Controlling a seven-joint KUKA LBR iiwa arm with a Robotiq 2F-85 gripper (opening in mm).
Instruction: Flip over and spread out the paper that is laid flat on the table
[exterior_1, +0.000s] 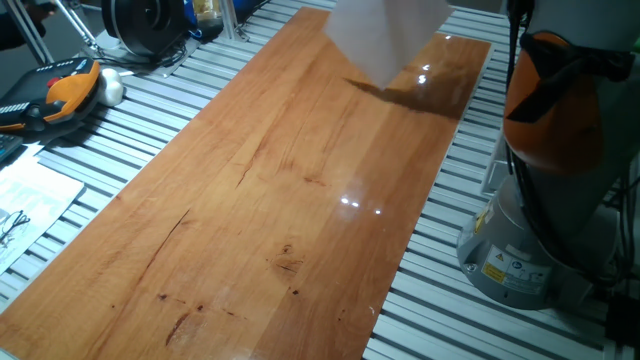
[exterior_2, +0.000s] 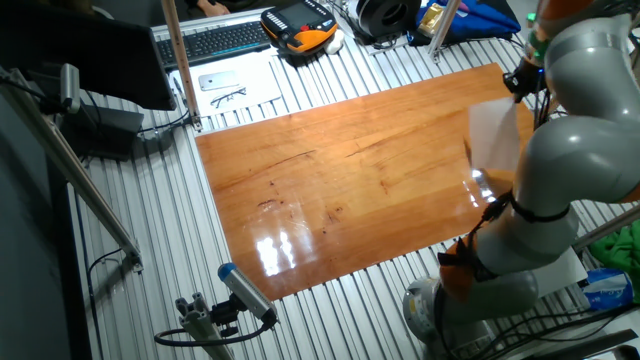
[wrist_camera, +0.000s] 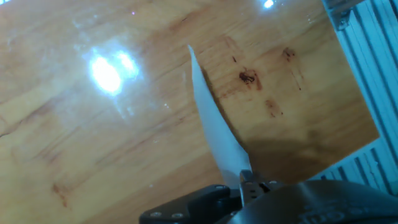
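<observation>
While the paper (exterior_1: 385, 35) hangs lifted off the table (exterior_1: 280, 210), at the top centre of one fixed view, the step in hand appears to be the turn-over. In the hand view the gripper (wrist_camera: 245, 180), at the bottom centre of the frame, is clamped on one edge of the sheet, which runs edge-on up toward the middle of the frame. In the other fixed view the sheet shows at the right, over the far right part of the wooden top and beside the arm (exterior_2: 570, 160).

Recommended procedure:
- Rotate the wrist so that the opposite face turns downward before lowering.
- Let the free edge touch the wood first, then draw the held edge away so that the sheet unrolls flat.
- Keep the sheet inside the board; the grey slatted surface (exterior_1: 190, 90) lies just beside it.
- Release only when the sheet lies flat; a limp sheet is likely to fold or curl.
</observation>
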